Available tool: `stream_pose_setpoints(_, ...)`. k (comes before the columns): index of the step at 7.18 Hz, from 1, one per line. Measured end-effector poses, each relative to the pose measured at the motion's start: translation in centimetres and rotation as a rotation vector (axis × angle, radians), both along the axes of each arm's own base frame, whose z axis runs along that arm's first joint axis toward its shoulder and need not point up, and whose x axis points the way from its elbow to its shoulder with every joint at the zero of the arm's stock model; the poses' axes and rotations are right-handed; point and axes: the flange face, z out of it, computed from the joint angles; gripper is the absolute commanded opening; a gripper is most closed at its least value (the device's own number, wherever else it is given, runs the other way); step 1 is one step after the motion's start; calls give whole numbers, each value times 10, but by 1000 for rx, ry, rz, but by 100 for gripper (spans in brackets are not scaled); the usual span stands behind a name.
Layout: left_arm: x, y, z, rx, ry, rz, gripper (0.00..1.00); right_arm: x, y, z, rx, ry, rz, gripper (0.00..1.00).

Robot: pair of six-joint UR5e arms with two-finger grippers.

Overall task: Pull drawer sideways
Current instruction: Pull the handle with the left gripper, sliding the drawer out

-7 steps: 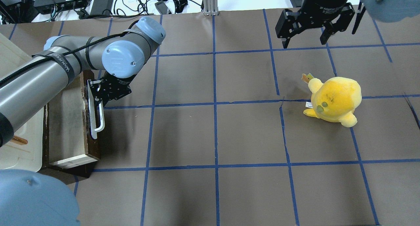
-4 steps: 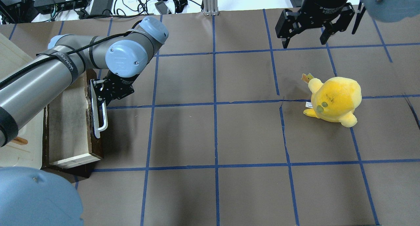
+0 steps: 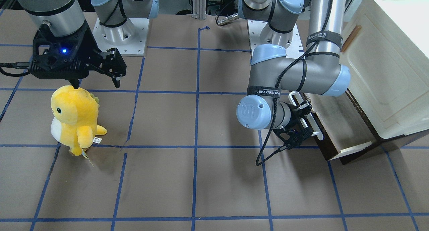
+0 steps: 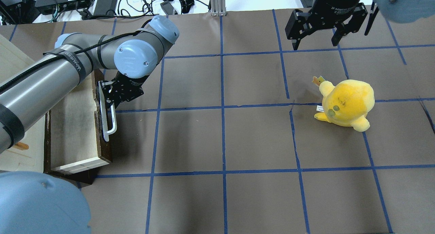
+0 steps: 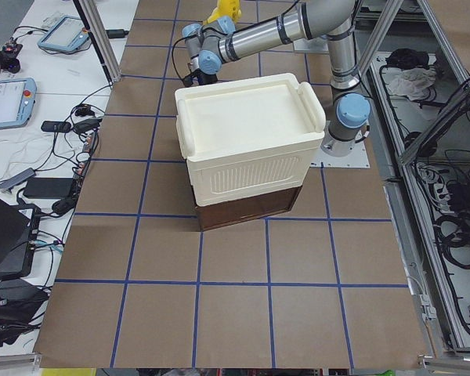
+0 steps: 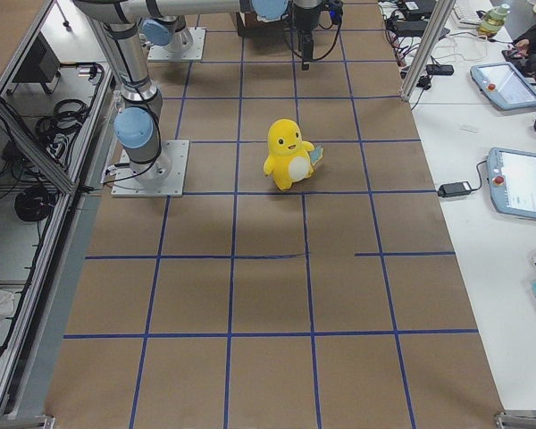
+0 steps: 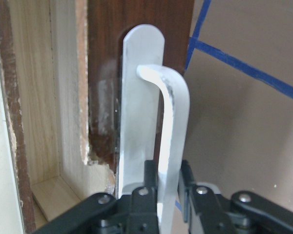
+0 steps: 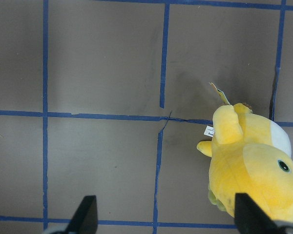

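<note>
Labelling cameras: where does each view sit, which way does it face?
Front-facing: across table, facing robot; left arm on its right.
Overhead: behind robot, looking down; left gripper at drawer, right gripper open.
Exterior left: table's left end; cream box, left arm beyond.
Exterior right: opposite end; plush, right arm's base.
Left wrist: along fingers shut on handle.
Right wrist: straight down; fingertips, plush.
Shared: overhead, right wrist both see plush.

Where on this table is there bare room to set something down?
The broad middle between the drawer and the yellow plush toy is bare, as are the squares on the operators' side. It is crowded where the left hand grips the handle by the cream box, and beneath the right hand near the toy.
</note>
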Motion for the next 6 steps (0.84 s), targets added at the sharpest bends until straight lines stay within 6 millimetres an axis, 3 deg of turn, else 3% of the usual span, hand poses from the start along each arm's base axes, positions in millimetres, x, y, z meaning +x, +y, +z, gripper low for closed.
stream_pose_setpoints(3, -8, -4, 0, -3, 1, -11, 12, 0, 0, 0, 0, 0, -1, 100)
stream_pose_setpoints(5, -14, -5, 0, -2, 2, -18, 42, 0, 0, 0, 0, 0, -1, 100)
stream_pose_setpoints(6, -16, -4, 0, -2, 4, -20, 76, 0, 0, 0, 0, 0, -1, 100)
